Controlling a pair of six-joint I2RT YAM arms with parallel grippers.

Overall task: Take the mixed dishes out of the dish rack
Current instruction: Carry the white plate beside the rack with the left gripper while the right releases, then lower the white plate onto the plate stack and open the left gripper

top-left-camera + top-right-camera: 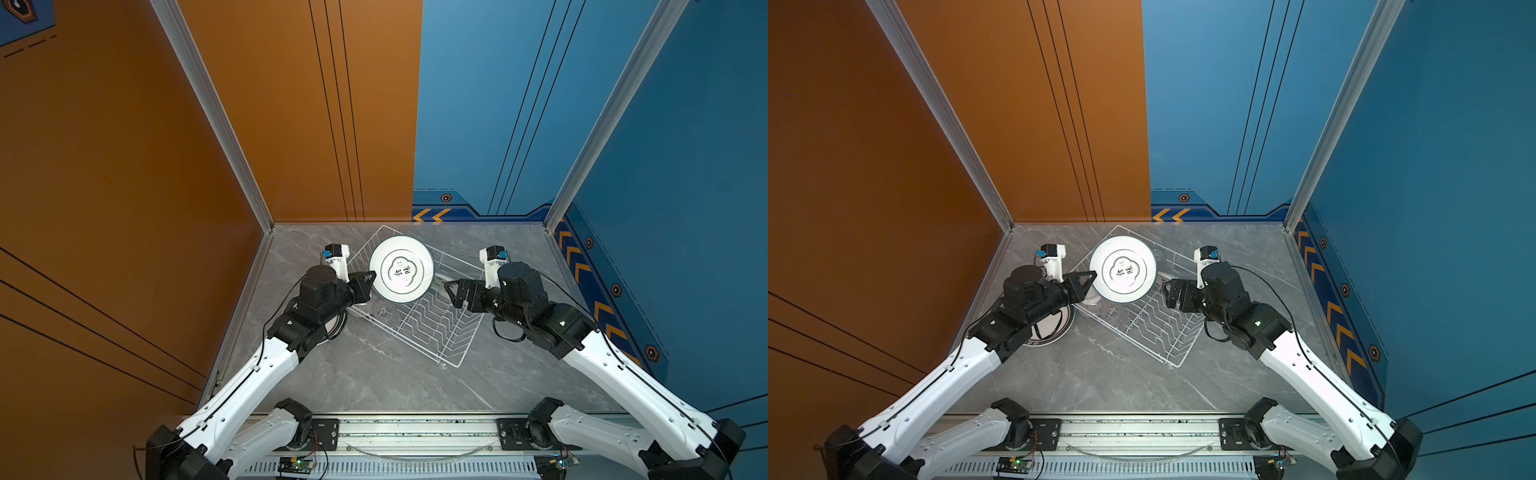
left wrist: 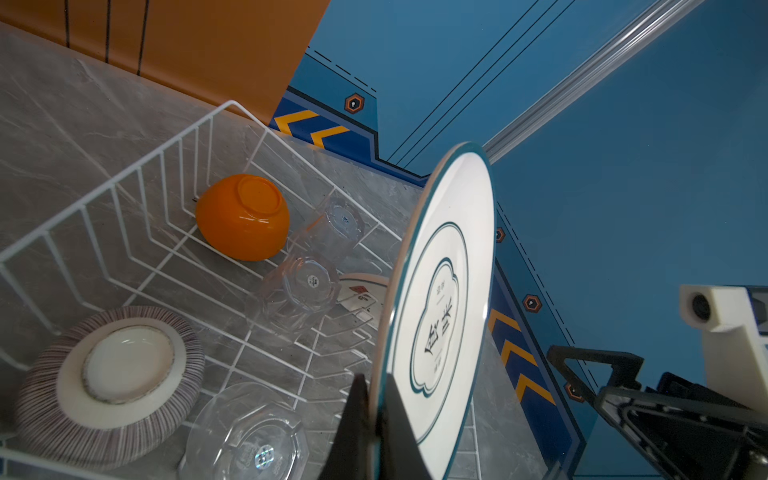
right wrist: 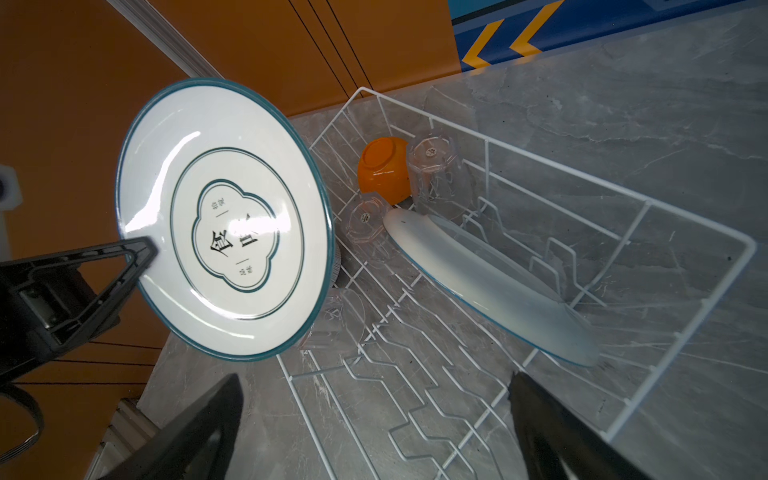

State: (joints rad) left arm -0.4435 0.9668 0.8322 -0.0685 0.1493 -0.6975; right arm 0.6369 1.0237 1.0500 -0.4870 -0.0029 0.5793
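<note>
Left pincer (image 1: 371,276) clamps teal-rimmed plate (image 1: 401,269) by its edge above dish rack (image 1: 440,332) | right pincer (image 1: 452,295) gapes empty over rack | orange bowl (image 2: 243,216), glasses (image 2: 309,291) upside down inside

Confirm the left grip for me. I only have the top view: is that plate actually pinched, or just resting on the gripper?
Observer: It's pinched. In the left wrist view, the left gripper is shut on the rim of the teal-rimmed plate, with one finger on each face.
Operator: What is the plate hiding in the rack behind it?
Observer: An orange bowl sits bottom up in the back corner of the rack. Both wrist views show it.
</note>
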